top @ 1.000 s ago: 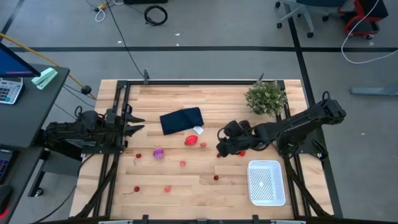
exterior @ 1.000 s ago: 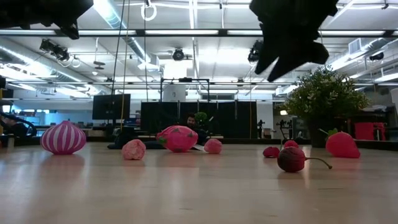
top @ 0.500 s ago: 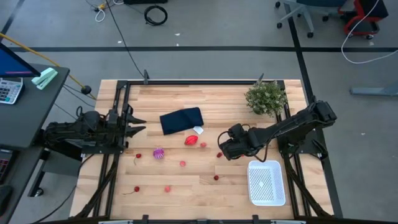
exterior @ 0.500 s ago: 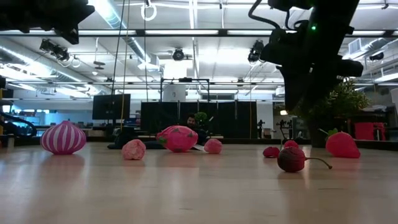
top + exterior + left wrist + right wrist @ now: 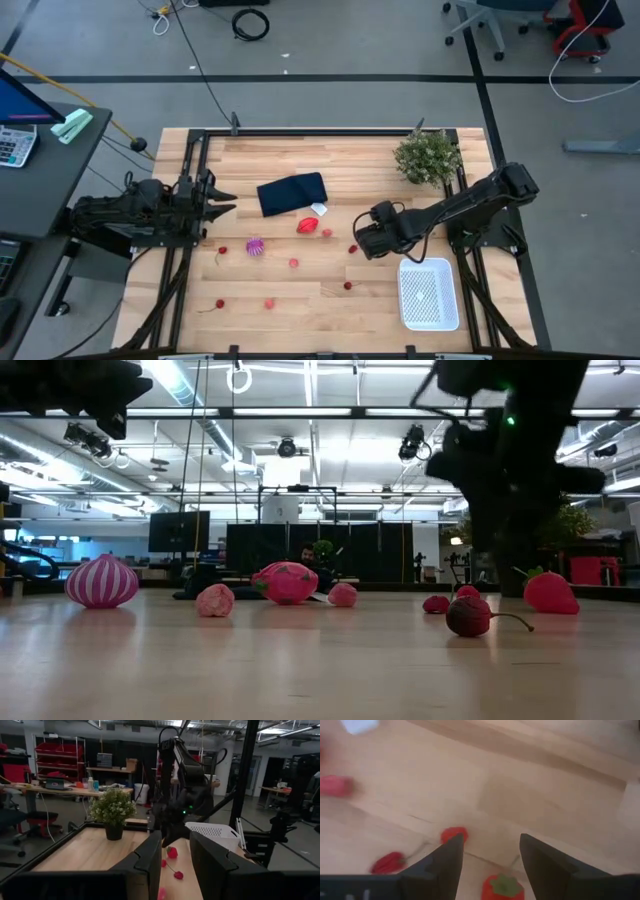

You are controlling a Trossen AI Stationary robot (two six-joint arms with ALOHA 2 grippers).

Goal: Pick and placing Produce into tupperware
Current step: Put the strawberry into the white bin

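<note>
The produce lies scattered on the wooden table: a bigger red piece (image 5: pixel 308 226), a purple striped ball (image 5: pixel 255 246) and several tiny red and pink bits such as one (image 5: pixel 294 263). The white tupperware (image 5: pixel 428 293) stands by the near right corner. My right gripper (image 5: pixel 366 243) is open and points down just left of the tupperware. In the right wrist view a small strawberry (image 5: pixel 502 887) sits between its open fingers (image 5: pixel 490 865), untouched. My left gripper (image 5: pixel 222 200) waits open at the left edge.
A dark navy folded cloth (image 5: pixel 292 194) lies mid-table toward the far side, and a green bushy plant (image 5: pixel 428 156) stands in the far right corner. A cherry (image 5: pixel 470 615) and other small red bits (image 5: pixel 454 834) lie close around my right gripper.
My right gripper has tipped from slanting to pointing down and has come down toward the table, shifting slightly toward the right edge, over the strawberry. The produce and the tupperware have stayed where they were.
</note>
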